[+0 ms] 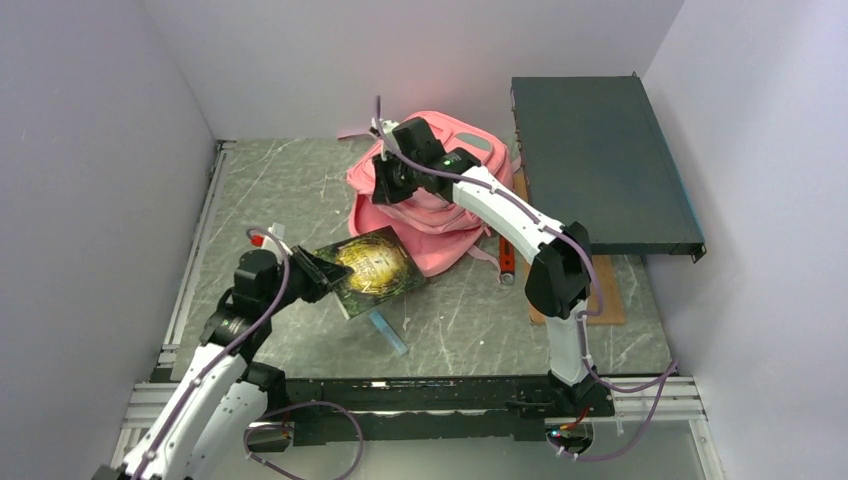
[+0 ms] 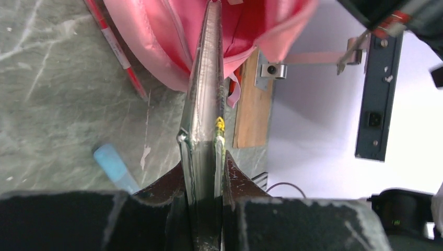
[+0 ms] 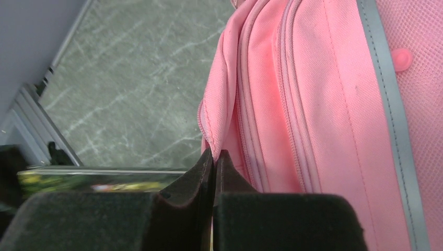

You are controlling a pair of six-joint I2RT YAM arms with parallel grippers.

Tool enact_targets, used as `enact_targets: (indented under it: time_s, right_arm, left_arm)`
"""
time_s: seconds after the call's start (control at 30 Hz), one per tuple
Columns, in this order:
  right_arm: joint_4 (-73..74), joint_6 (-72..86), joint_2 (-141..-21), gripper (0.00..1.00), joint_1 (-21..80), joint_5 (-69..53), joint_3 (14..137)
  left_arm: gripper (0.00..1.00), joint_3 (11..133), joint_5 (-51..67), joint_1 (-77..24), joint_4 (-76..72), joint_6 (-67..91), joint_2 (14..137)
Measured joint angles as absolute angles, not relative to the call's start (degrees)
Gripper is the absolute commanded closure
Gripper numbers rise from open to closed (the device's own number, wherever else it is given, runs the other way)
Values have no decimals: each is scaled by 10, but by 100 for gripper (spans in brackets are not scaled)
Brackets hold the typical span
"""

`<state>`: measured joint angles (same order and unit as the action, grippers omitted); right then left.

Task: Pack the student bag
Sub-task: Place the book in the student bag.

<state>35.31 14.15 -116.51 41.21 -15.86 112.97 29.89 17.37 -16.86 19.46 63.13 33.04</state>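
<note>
The pink student bag (image 1: pixel 448 215) lies at the back middle of the table, its opening towards the near left. My right gripper (image 1: pixel 392 180) is shut on a fold of the bag's pink fabric (image 3: pixel 219 112) at the opening edge and holds it up. My left gripper (image 1: pixel 318 272) is shut on a thin book with a green and gold cover (image 1: pixel 374 266). The book is held off the table, its far edge at the bag's mouth. In the left wrist view the book (image 2: pixel 205 104) is edge-on, its far end between the bag's open sides (image 2: pixel 156 47).
A light blue pen (image 1: pixel 388 333) lies on the table under the book. A red tool (image 1: pixel 505 255) lies right of the bag by a wooden board (image 1: pixel 612 290). A dark flat case (image 1: pixel 600 165) stands raised at the back right. White walls enclose the sides.
</note>
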Motion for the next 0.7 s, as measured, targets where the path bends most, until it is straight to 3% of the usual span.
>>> enact_targets:
  time_s: [0.17,0.5,0.7]
  right_arm:
    - [348,181,-1151,100,402,-164,1141]
    - [345,213,-1151,100,398,-179,1158]
    - [347,217,-1151,100,397,-193,1164]
  left_arm:
    - [100,251,191,-169,40,692,432]
    - [100,249,175,-169,-167,728,505]
    - [100,294,149,-179,-284,735,682]
